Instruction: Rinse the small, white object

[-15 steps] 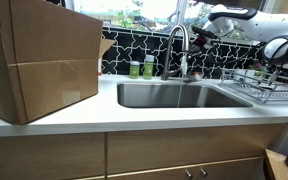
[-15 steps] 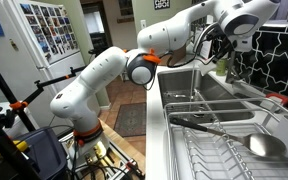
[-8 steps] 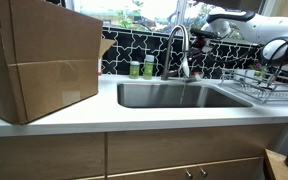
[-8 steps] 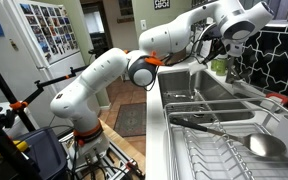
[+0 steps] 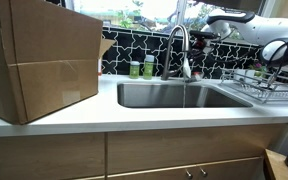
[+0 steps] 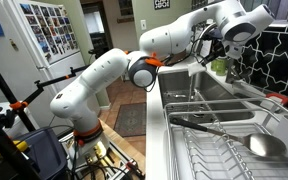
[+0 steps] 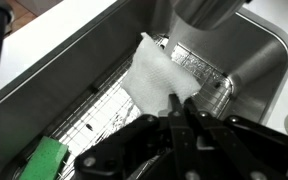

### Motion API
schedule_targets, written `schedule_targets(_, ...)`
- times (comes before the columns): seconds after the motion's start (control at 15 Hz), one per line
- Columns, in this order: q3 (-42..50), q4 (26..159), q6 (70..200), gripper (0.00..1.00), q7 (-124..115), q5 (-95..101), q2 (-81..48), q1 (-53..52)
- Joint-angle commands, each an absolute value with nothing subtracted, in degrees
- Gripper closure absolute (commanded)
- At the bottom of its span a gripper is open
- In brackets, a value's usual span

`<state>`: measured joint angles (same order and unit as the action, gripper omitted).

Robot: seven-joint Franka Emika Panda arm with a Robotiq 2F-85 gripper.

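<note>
The small white object (image 7: 156, 76) sits pinched between my gripper's (image 7: 178, 118) two fingertips, which are shut on it. It hangs over the steel sink (image 7: 259, 70), just below the chrome faucet's spout (image 7: 210, 12). In an exterior view the white object (image 5: 185, 68) shows beside the faucet (image 5: 176, 42), under my gripper (image 5: 189, 50), which reaches in from the right. In an exterior view my gripper (image 6: 224, 58) is over the far end of the sink; the white object can be seen hanging there.
Two green bottles (image 5: 141, 68) stand behind the sink (image 5: 174, 95). A large cardboard box (image 5: 39, 60) fills the counter's left. A dish rack (image 5: 267, 85) (image 6: 234, 140) holds utensils. A wire grid (image 7: 94, 120) and green sponge (image 7: 44, 160) lie in the basin.
The gripper and the white object have shifted only slightly beside the faucet; the grip is unchanged.
</note>
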<state>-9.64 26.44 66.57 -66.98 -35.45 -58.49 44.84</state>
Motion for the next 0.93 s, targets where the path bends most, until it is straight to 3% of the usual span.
schedule_targets(0.0, -9.6, 25.2, 66.7, 0.98, -70.0, -37.1, -59.4, 45.6)
schedule_targets(0.87, -10.8, 25.5, 70.2, 0.98, -69.9, -40.4, -60.1, 45.2)
